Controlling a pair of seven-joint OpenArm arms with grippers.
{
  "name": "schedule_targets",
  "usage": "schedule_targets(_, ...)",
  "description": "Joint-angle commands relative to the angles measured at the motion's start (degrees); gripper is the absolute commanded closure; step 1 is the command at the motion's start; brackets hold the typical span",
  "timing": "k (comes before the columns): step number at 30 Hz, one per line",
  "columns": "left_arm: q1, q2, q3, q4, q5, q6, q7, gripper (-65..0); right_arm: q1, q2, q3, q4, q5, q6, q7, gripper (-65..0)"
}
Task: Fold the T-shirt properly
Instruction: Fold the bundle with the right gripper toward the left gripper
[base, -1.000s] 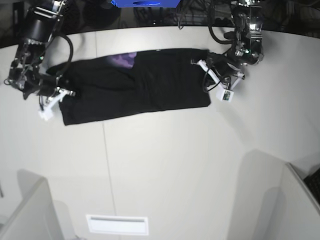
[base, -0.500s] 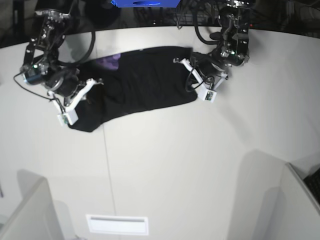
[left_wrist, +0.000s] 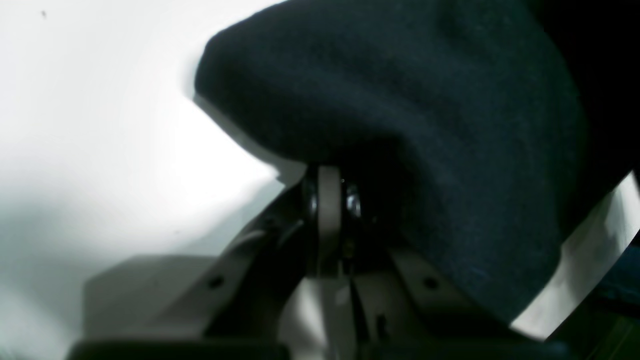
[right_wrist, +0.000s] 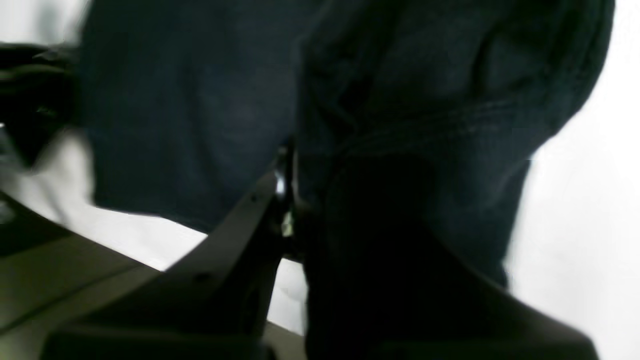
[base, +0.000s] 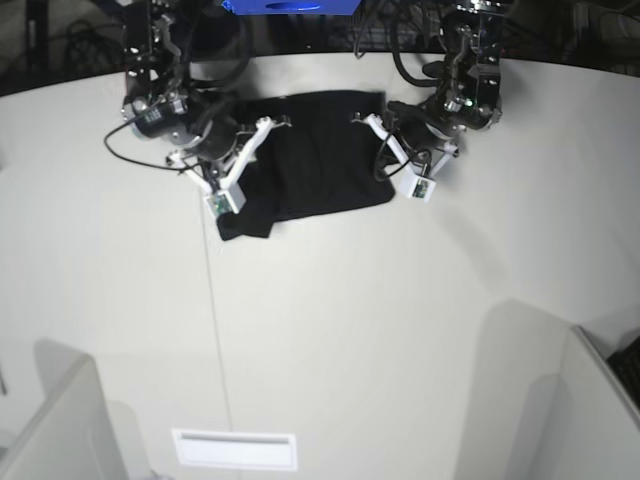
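The black T-shirt (base: 320, 165) lies bunched at the back middle of the white table (base: 330, 330), with a folded lump hanging at its front left (base: 245, 222). No printed graphic shows. My right gripper (base: 252, 150), on the base view's left, is shut on the shirt's left part; dark cloth (right_wrist: 200, 100) fills the right wrist view. My left gripper (base: 378, 148) is shut on the shirt's right edge; its fingers show in the left wrist view, with the tips closed at the cloth's edge.
A blue object (base: 290, 6) and cables sit past the table's back edge. A white slotted plate (base: 235, 449) lies near the front edge. Grey partitions stand at the front left (base: 60, 420) and front right (base: 570, 400).
My right gripper has carried the shirt's left end to the right, over the middle, so the shirt is much shorter. The purple print no longer shows. My left gripper moved slightly left.
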Motion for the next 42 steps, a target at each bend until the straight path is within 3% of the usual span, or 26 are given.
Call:
schedule_targets(1,0.28,-0.56,-0.08,0.35,1.11,0.51,1.65,0.0,0.16,0.05,-0.99,1.26,0.96,-0.8,1.68,0.0)
schedule_targets(7,0.28,-0.65,-0.17,0.26,1.2,0.51,1.65,0.0,-0.46,1.45,-9.08,1.35,0.96,-7.83,6.08,0.0)
schedule_targets(13,0.28,-0.65,-0.17,0.26,1.2,0.51,1.65,0.0,1.12,5.06,-19.98,1.35,0.96,-18.73,9.95,0.0)
schedule_targets(16,0.28,-0.65,-0.17,0.26,1.2,0.51,1.65,0.0,2.44,5.23,-22.71,1.18,0.96,-21.2,9.95,0.0)
schedule_targets(34,1.16,-1.35,-0.08,0.44,1.11,0.51,1.65,0.0,5.78,3.48,-26.66,-0.93,0.96,-21.81,9.77,0.0)
schedule_targets(42,6.08,-3.2,-4.56,9.4,1.11,0.51,1.73,0.0,5.7,2.6,-26.49,-2.43,0.96,-22.16,9.86,0.0)
